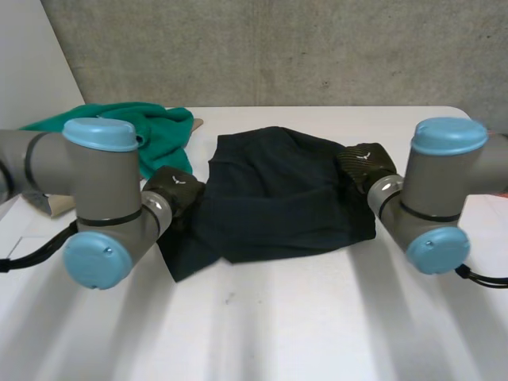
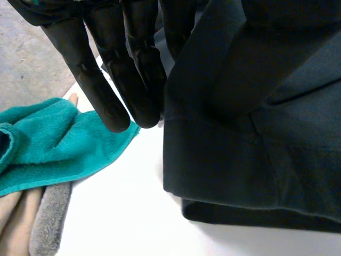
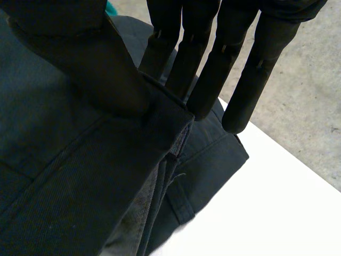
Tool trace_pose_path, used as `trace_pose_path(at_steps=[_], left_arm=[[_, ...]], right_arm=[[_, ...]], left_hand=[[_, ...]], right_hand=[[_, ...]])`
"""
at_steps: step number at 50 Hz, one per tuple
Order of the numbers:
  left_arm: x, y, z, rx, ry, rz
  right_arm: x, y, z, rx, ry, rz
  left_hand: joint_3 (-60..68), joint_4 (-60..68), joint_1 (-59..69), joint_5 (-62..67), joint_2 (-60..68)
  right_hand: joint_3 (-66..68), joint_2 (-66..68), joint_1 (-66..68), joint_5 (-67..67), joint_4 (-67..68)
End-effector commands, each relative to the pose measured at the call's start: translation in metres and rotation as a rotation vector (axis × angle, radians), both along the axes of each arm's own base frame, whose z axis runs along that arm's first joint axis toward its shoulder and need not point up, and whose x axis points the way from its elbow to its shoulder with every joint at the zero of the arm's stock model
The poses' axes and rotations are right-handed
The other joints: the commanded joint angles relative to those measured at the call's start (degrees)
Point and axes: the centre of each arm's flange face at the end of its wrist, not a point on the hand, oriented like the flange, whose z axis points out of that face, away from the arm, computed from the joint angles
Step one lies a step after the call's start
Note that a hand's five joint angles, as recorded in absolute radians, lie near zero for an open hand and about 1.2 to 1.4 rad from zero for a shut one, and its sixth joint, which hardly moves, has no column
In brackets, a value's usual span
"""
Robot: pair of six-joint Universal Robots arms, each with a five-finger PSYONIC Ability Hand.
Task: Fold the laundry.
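Behind the white worktop stands a grey concrete wall. On the middle of the worktop lies a dark garment, loosely spread, with its layers partly doubled over each other and one part reaching toward the near left. It is of heavy cloth with stitched seams, perhaps shorts, but I cannot be sure.

A green towel lies crumpled at the far left, just beside the garment. Next to the towel lie a beige cloth and a grey cloth.

The right hand is at the right edge of the garment. Its thumb presses on top of the cloth edge and its straight fingers reach behind it, so the edge is pinched between them. The left hand is at the opposite, left edge, close beside the cloth. The cloth rises in front of part of this hand, and I cannot tell if the hand holds it or only touches it.

I judge that the step in hand is to grasp the garment by its two sides, before a fold or a straightening. The next move needs a sure hold on the left side first. Then both hands should lift together and keep the cloth taut, so the doubled layers do not slip. The left hand should also stay away from the towel, which is near enough to be caught with it.
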Motion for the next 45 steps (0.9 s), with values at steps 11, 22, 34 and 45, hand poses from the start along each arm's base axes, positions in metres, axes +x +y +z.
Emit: trace_pose_path(at_steps=[11,22,34,45], left_arm=[[-0.01,0.01,0.051,-0.157,0.059,0.029],[0.029,0.067,0.076,-0.103,0.109,-0.063],[0.035,0.059,0.008,0.177,0.169,-0.02],[0.02,0.035,-0.013,0.09,0.135,-0.006]], right_arm=[[0.003,-0.009,0.038,-0.228,-0.077,-0.11],[-0.043,0.056,0.081,0.04,0.073,0.116],[-0.053,0.07,0.018,0.122,0.113,0.2],[-0.036,0.06,-0.018,-0.07,0.103,0.198]], left_hand=[[-58.26,-58.88,-57.02,-56.84,-58.6],[-48.31,-48.93,-47.07,-46.89,-48.65],[-41.54,-42.16,-40.3,-40.12,-41.88],[-45.6,-46.22,-44.37,-44.18,-45.95]], right_hand=[[-58.14,-57.28,-51.51,-58.49,-58.58],[-35.78,-34.93,-29.16,-36.14,-36.22],[-27.35,-26.49,-20.72,-27.71,-27.79],[-31.05,-30.2,-24.43,-31.41,-31.49]])
